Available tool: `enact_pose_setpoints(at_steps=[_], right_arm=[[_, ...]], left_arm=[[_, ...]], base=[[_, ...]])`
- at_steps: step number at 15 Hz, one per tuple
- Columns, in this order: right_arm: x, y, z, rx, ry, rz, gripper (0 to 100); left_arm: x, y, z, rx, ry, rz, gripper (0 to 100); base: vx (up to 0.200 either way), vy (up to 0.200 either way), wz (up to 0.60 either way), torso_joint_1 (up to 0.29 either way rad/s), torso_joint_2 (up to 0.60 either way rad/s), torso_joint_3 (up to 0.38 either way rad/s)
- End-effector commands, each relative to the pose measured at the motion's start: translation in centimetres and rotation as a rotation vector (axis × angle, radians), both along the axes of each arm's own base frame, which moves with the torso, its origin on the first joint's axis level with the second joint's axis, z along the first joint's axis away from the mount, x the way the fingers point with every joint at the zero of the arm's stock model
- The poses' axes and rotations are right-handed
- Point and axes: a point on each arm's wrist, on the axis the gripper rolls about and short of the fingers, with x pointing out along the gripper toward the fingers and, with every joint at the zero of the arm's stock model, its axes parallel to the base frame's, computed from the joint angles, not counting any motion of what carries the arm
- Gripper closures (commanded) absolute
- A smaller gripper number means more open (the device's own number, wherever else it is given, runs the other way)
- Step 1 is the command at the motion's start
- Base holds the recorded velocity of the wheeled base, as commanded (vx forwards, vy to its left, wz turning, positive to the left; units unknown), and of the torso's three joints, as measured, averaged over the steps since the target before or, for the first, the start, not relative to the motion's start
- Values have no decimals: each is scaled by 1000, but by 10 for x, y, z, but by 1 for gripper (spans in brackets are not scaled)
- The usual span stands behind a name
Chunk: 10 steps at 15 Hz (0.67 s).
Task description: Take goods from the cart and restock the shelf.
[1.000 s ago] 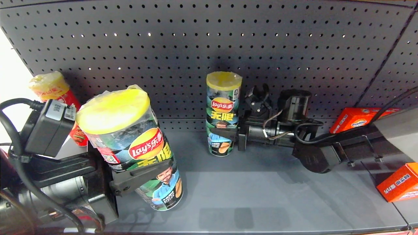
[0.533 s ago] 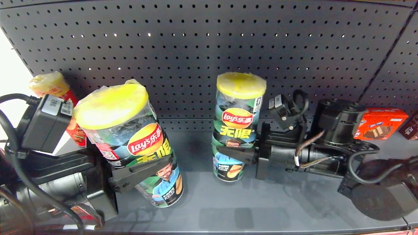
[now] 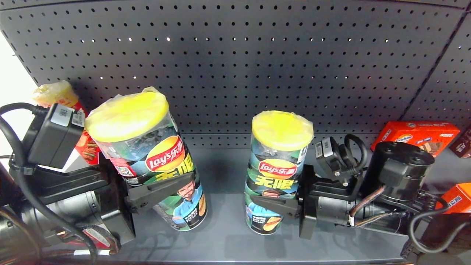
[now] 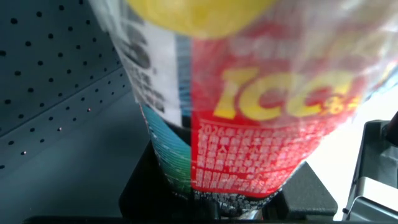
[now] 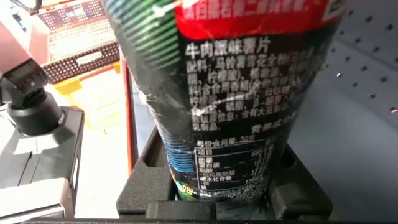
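The left gripper (image 3: 162,180) pinches a tall green chip can with a yellow plastic lid (image 3: 145,147) at 8 o'clock over the dark grey shelf board (image 3: 228,206). The can is tilted, lid toward 11 o'clock. The right gripper (image 3: 274,197) clamps a matching can (image 3: 281,158) upright at 5 o'clock; I cannot tell whether its base touches the board. A red cylindrical can (image 3: 59,97) stands at 10 o'clock and orange cardboard boxes (image 3: 417,134) lie at 3 o'clock.

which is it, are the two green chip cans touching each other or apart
Apart. The head view shows a plain strip of bare shelf and pegboard between the left can and the right can.
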Motion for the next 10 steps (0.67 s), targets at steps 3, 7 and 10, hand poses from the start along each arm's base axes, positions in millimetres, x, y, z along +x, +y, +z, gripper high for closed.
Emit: enact_pose_setpoints(at_steps=[3, 7, 10], right_arm=[[1, 10, -21, -34, 35, 5, 100], [-3, 10, -25, -47, 47, 13, 100], [-5, 7, -29, -67, 31, 15, 0]], left_arm=[[0, 0, 0, 0, -1, 1, 100], [0, 0, -1, 2, 4, 1, 100], [0, 0, -1, 1, 2, 1, 100]], base=[[0, 0, 0, 0, 0, 0], [0, 0, 0, 0, 0, 0], [0, 0, 0, 0, 0, 0]])
